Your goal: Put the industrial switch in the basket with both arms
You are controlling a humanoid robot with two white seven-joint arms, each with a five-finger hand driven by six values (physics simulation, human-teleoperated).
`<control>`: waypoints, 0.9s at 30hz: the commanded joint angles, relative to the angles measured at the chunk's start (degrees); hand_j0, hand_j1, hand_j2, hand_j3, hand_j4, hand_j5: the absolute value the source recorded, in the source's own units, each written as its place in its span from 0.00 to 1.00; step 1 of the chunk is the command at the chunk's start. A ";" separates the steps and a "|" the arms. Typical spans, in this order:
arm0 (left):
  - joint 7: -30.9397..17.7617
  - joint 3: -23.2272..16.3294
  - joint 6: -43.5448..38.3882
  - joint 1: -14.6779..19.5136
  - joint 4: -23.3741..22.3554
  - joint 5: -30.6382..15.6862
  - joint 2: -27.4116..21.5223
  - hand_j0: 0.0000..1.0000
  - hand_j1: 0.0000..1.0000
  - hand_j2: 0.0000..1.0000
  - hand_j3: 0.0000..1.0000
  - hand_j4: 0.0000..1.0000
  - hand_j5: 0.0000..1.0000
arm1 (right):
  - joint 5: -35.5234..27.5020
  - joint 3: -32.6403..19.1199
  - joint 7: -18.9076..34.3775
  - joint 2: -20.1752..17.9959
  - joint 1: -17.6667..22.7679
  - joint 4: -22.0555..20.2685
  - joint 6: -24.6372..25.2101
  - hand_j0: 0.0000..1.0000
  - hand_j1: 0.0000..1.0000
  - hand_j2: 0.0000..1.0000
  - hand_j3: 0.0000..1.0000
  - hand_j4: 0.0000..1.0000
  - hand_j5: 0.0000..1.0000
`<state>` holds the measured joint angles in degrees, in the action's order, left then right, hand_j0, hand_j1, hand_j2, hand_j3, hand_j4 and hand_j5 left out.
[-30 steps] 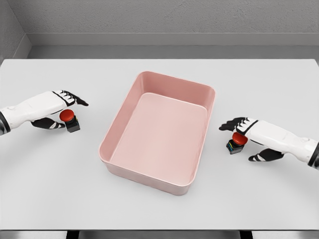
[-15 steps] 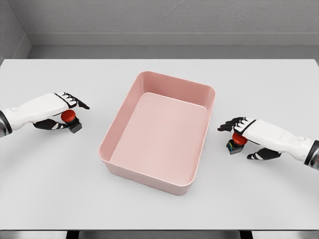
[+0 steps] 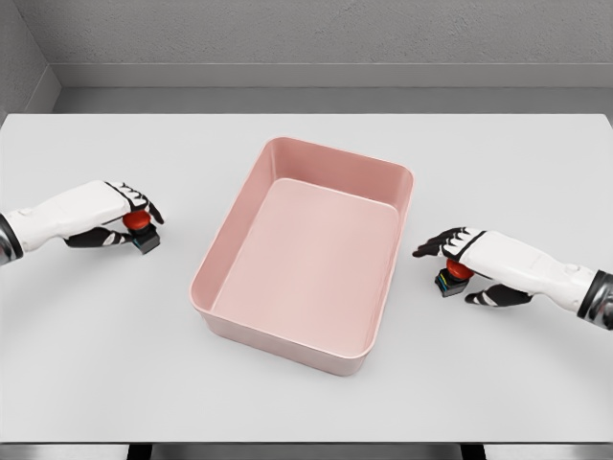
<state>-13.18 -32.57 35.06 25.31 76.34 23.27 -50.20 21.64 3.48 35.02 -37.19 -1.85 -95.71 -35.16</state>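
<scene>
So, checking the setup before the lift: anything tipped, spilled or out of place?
Nothing stands out. The pink rectangular basket sits upright and empty, and a red-capped industrial switch lies on the white table under each hand: left, right.

Smooth, matt pink plastic basket (image 3: 305,257). Matt, even light-grey surface (image 3: 115,335). Glossy red caps on both switches (image 3: 140,222). Smooth white robot hand (image 3: 115,213) shells.

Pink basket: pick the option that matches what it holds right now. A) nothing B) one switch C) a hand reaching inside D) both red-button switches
A: the pink basket shows only its bare floor, while one switch sits on the table under the left hand and the other switch under the right hand, both outside the basket.
</scene>
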 commanded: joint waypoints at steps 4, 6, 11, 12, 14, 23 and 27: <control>0.08 0.05 -0.06 0.00 -0.05 -0.42 -0.07 0.52 0.52 0.52 0.52 0.52 0.52 | -0.54 0.03 -0.02 -0.16 0.00 -0.09 0.16 0.76 0.76 0.76 0.76 0.76 0.76; 0.08 0.05 -0.06 0.00 0.03 -0.51 -0.07 0.52 0.52 0.52 0.52 0.52 0.52 | -0.63 0.03 -0.02 -0.25 0.00 -0.09 0.16 0.74 0.74 0.74 0.74 0.74 0.74; 0.00 0.05 -0.06 0.18 0.12 -0.60 -0.16 0.50 0.50 0.50 0.50 0.50 0.50 | -0.89 0.12 -0.02 -0.34 0.26 -0.09 0.16 0.65 0.65 0.65 0.65 0.65 0.65; 0.08 0.05 -0.06 0.18 0.21 -0.60 -0.16 0.50 0.50 0.50 0.50 0.50 0.50 | -0.98 0.12 -0.02 -0.34 0.26 -0.09 0.16 0.63 0.63 0.63 0.63 0.63 0.63; 0.00 0.14 -0.06 0.18 0.47 -0.60 -0.16 0.50 0.50 0.50 0.50 0.50 0.50 | -1.07 0.12 -0.02 -0.34 0.18 -0.09 0.16 0.60 0.60 0.60 0.60 0.60 0.60; 0.00 0.31 -0.06 0.62 1.70 -0.86 -0.77 0.50 0.50 0.50 0.50 0.50 0.50 | -1.16 0.12 -0.02 -0.42 0.44 -0.09 0.16 0.54 0.54 0.54 0.54 0.54 0.54; 0.09 0.31 -0.06 0.97 1.97 -0.95 -1.21 0.50 0.50 0.50 0.50 0.50 0.50 | -1.07 0.12 -0.02 -0.51 0.35 -0.09 0.16 0.49 0.49 0.49 0.49 0.49 0.49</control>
<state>-13.14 -32.32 35.07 26.37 78.13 22.79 -51.10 20.91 3.61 35.02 -37.58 -1.58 -95.77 -35.15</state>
